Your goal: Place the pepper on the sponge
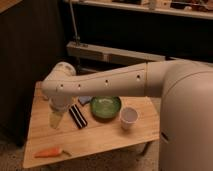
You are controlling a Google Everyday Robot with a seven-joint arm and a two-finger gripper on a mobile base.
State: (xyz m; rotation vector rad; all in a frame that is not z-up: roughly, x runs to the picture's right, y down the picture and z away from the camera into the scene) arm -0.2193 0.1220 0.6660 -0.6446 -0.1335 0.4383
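Note:
The orange pepper (50, 152) lies near the front left corner of the wooden table (100, 137), its green stem pointing right. The blue-grey sponge (84, 100) sits toward the back of the table, just left of the green bowl, partly covered by my arm. My gripper (56, 118) hangs from the white arm over the left part of the table. It is above and behind the pepper and to the left of the sponge. Nothing shows in its grasp.
A black striped block (77, 116) lies between the gripper and a green bowl (105, 106). A white cup (129, 118) stands to the bowl's right. My large white arm (125, 82) spans the back of the table. Dark cabinets stand to the left and behind.

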